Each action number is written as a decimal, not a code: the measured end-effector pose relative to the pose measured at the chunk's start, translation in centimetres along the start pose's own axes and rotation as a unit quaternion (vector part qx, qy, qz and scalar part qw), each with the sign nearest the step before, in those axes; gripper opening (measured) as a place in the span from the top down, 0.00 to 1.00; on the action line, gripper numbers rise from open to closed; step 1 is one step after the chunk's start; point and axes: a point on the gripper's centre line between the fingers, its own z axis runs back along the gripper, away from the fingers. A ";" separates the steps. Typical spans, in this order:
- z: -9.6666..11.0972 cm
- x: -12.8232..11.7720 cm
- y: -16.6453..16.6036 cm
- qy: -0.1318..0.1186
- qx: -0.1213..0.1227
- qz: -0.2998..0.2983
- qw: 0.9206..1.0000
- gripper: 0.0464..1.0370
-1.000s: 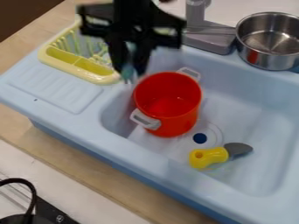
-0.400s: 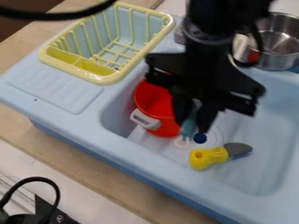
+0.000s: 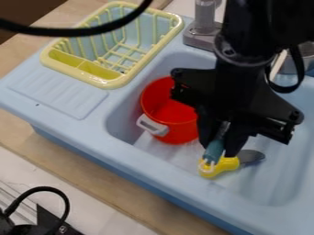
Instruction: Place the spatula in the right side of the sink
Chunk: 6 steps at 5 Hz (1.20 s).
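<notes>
Gripper point(image 3: 222, 148)'s right of centre, jaws clamped on a teal utensil point(image 3: 213, 152), overlapping the yellow-handled knife point(image 3: 228, 164) in frame.

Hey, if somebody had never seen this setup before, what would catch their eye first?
Probably the big black robot arm hanging over the pale blue sink, with a teal spatula between its fingers. Next, the bright red pot at the sink's left, and the yellow-handled knife lying in the sink, its handle partly hidden by the spatula.
</notes>
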 end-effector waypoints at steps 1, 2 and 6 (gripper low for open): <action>-0.6 0.3 -0.9 -0.001 0.012 0.036 0.999 0.81; -0.7 0.4 -1.2 0.015 0.019 0.084 0.996 0.81; 0.1 -1.1 -1.2 0.104 0.001 0.082 0.991 0.81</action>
